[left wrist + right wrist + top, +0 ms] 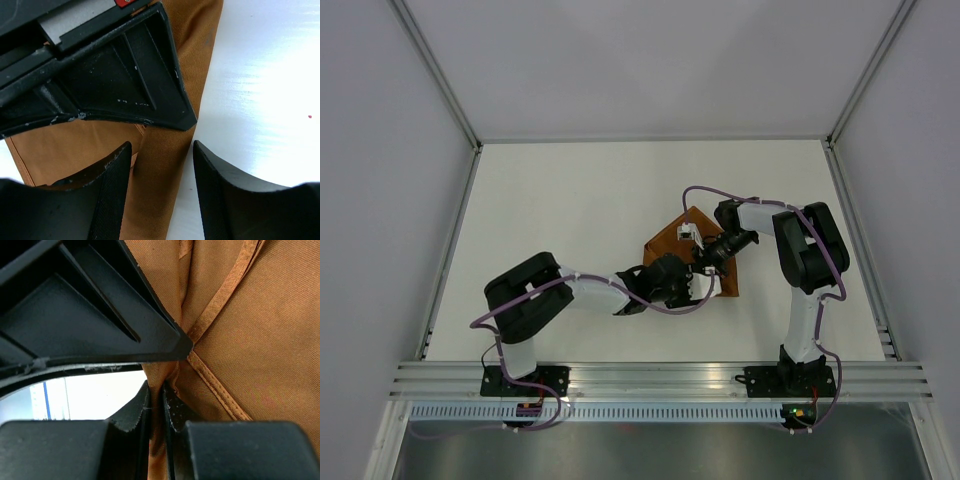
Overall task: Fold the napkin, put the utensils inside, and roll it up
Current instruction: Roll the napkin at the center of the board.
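The rust-orange napkin (672, 238) lies folded small in the middle of the white table, partly under both grippers. My right gripper (706, 262) is shut on a raised fold of the napkin (260, 335), with cloth pinched between its pads (156, 390). My left gripper (694, 290) is open, its jaws (161, 145) standing either side of a long folded or rolled strip of napkin (160, 170) without closing on it. The right gripper's black body (125, 75) sits just beyond my left jaws. The knife is hidden.
The white table (570, 200) is walled by white panels with metal frame rails at the left, back and right. An aluminium rail (650, 380) carrying both arm bases runs along the near edge. Purple cables loop over both arms.
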### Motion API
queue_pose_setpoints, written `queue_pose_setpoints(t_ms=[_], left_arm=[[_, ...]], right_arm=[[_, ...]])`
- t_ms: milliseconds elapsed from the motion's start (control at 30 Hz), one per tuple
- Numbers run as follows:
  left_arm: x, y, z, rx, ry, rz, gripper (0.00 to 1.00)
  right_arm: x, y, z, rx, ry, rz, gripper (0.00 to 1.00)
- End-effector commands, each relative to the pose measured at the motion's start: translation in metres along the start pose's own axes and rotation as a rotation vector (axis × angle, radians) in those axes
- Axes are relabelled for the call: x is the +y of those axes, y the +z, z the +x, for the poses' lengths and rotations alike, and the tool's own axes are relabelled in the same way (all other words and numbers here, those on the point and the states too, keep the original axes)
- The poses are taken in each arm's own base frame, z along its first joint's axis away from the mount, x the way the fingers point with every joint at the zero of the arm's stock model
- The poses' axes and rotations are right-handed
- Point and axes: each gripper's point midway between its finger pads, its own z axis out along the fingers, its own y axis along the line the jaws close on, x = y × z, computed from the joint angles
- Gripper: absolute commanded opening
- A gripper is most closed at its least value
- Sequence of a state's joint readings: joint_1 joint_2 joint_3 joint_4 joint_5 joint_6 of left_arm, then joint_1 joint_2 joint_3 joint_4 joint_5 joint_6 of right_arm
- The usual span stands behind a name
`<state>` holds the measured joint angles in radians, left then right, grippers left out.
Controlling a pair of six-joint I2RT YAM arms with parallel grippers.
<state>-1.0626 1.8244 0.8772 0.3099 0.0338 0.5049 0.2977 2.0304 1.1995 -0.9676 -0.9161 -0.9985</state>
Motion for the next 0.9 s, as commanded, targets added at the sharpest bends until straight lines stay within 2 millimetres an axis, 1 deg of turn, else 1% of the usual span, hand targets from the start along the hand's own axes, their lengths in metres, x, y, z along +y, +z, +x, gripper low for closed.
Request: queue_pose_setpoints(t_ms=[0, 67, 100, 133, 167, 267, 300, 367, 400, 467, 500, 533, 600, 667, 800, 833, 867], left_arm=[[-0.005, 0.01, 0.002, 0.01, 0.059, 0.038, 0.58], [-0.011, 0.013, 0.006, 0.024, 0.052, 0.061, 0.57], [-0.013, 0.015, 0.006, 0.027, 0.05, 0.072, 0.55], [-0.017, 0.015, 0.011, 0.045, 0.045, 0.091, 0.54], [-0.018, 0.015, 0.011, 0.046, 0.04, 0.1, 0.52], [-0.024, 0.016, 0.014, 0.066, 0.023, 0.13, 0.45], [-0.026, 0.017, 0.015, 0.072, 0.021, 0.139, 0.4], [-0.031, 0.016, 0.02, 0.092, 0.008, 0.165, 0.35], [-0.033, 0.017, 0.021, 0.099, 0.006, 0.175, 0.29], [-0.038, 0.017, 0.024, 0.116, -0.005, 0.197, 0.23], [-0.038, 0.018, 0.024, 0.12, -0.008, 0.201, 0.16], [-0.044, 0.018, 0.03, 0.142, -0.018, 0.224, 0.13], [-0.046, 0.019, 0.028, 0.144, -0.025, 0.242, 0.05], [-0.051, 0.02, 0.031, 0.151, -0.04, 0.267, 0.02], [-0.06, 0.021, 0.034, 0.167, -0.089, 0.322, 0.02], [-0.061, 0.023, 0.028, 0.15, -0.106, 0.339, 0.02], [-0.066, 0.02, 0.036, 0.181, -0.128, 0.364, 0.02]], right_arm=[[-0.032, 0.007, 0.04, 0.157, -0.045, 0.074, 0.04], [-0.032, 0.007, 0.039, 0.156, -0.048, 0.075, 0.03], [-0.032, 0.007, 0.039, 0.157, -0.049, 0.074, 0.04], [-0.032, 0.007, 0.039, 0.156, -0.046, 0.075, 0.04], [-0.032, 0.007, 0.039, 0.156, -0.048, 0.075, 0.04], [-0.032, 0.007, 0.039, 0.156, -0.048, 0.075, 0.04], [-0.032, 0.007, 0.039, 0.156, -0.046, 0.075, 0.04], [-0.032, 0.007, 0.039, 0.156, -0.049, 0.076, 0.04], [-0.032, 0.007, 0.039, 0.156, -0.049, 0.076, 0.04], [-0.032, 0.007, 0.039, 0.155, -0.05, 0.077, 0.03], [-0.032, 0.007, 0.039, 0.155, -0.05, 0.077, 0.04], [-0.031, 0.007, 0.039, 0.155, -0.051, 0.078, 0.03], [-0.031, 0.007, 0.039, 0.154, -0.054, 0.08, 0.04], [-0.031, 0.007, 0.039, 0.153, -0.059, 0.084, 0.04], [-0.031, 0.007, 0.039, 0.148, -0.061, 0.093, 0.04], [-0.031, 0.006, 0.039, 0.146, -0.065, 0.098, 0.04], [-0.031, 0.006, 0.038, 0.144, -0.07, 0.102, 0.04]])
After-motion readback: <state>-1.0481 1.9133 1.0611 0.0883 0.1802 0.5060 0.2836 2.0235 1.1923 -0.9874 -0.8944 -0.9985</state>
